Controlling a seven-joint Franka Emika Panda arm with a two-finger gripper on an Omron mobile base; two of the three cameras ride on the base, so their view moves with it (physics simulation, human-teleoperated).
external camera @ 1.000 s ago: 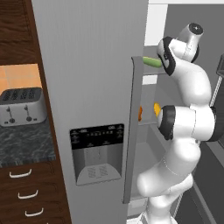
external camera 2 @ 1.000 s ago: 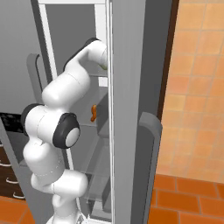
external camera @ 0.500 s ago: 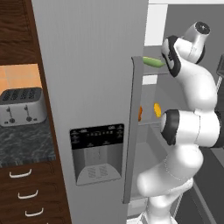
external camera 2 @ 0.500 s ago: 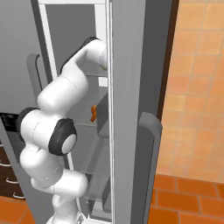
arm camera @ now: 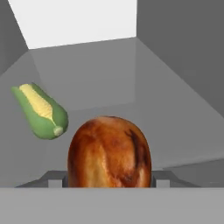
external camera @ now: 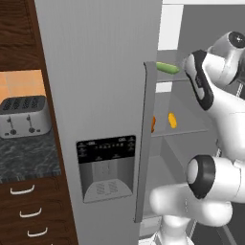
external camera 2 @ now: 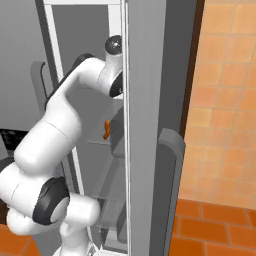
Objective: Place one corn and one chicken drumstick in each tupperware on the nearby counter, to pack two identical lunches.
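Note:
In the hand view a glossy brown chicken drumstick (arm camera: 109, 151) sits rounded end up between the tips of my gripper (arm camera: 109, 178), whose jaws press on its two sides. A corn (arm camera: 41, 111) in green husk lies on the fridge shelf to its left. That corn (external camera: 167, 68) also pokes out beside my hand on the upper shelf in the left base view. On the shelf below lie a plain yellow-orange corn (external camera: 172, 120) and a second drumstick (external camera 2: 106, 128). The tupperware is out of view.
The grey fridge door (external camera: 100, 95) with its dispenser stands close on the left of my arm, and the other door's handle (external camera 2: 167, 170) on the right. A silver toaster (external camera: 24, 116) stands on the dark counter (external camera: 28, 160) over brown drawers.
My forearm and elbow have dropped well down and to the right in the left base view, while the hand stays at the upper fridge shelf beside the green corn.

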